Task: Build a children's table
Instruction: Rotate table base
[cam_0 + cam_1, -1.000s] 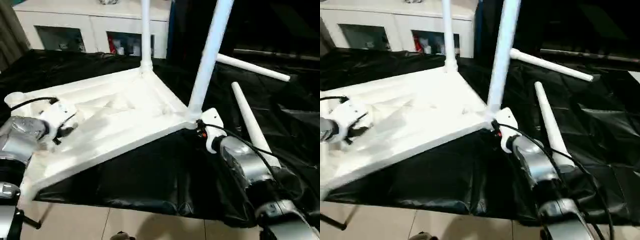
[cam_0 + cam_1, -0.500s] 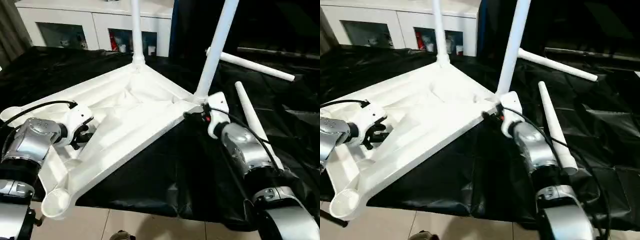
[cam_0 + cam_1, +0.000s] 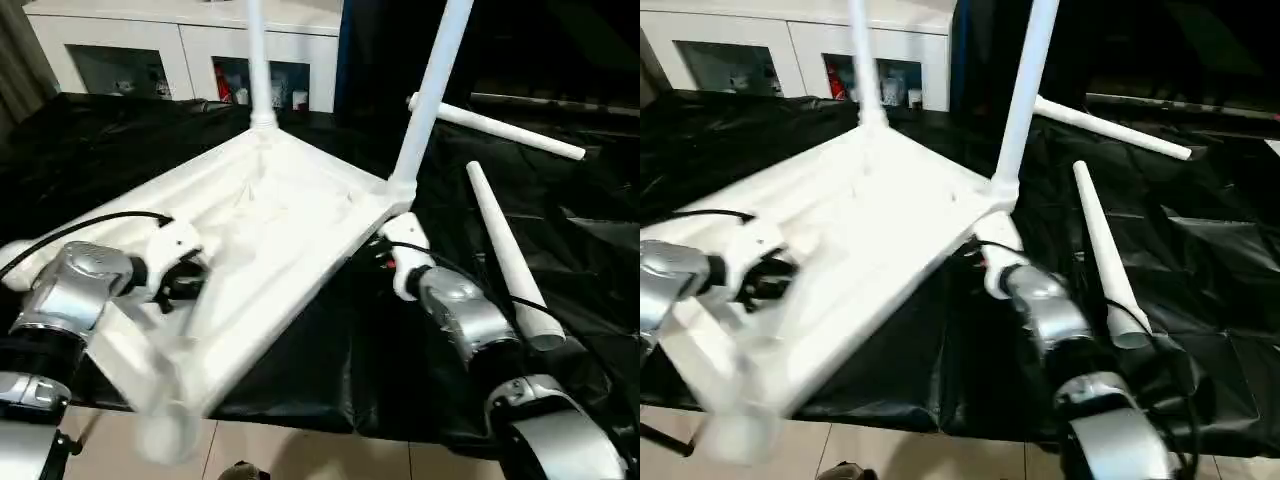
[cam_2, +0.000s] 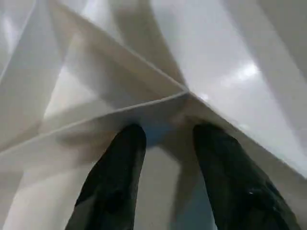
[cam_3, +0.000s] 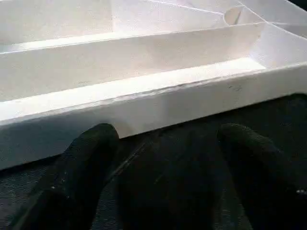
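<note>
The white tabletop (image 3: 290, 230) lies upside down on the black sheet, ribbed underside up. Two white legs stand in its sockets, one at the far corner (image 3: 253, 60) and one at the right corner (image 3: 430, 90). Two loose legs lie to the right, one farther back (image 3: 500, 130) and one nearer (image 3: 505, 255). My left gripper (image 3: 190, 280) is down among the ribs, shut on a rib (image 4: 158, 103) that passes between its fingers. My right gripper (image 3: 383, 250) stands open just in front of the tabletop's side wall (image 5: 158, 103), below the right corner leg, holding nothing.
A white cabinet with glass doors (image 3: 180, 50) stands behind the work area. The black sheet (image 3: 350, 360) ends near me at tiled floor (image 3: 300, 450). The tabletop's near corner (image 3: 165, 435) hangs over that front edge.
The tabletop has swung and slid toward me with my left gripper on it, and its near corner now overhangs the sheet's edge. The right gripper stays by the right corner.
</note>
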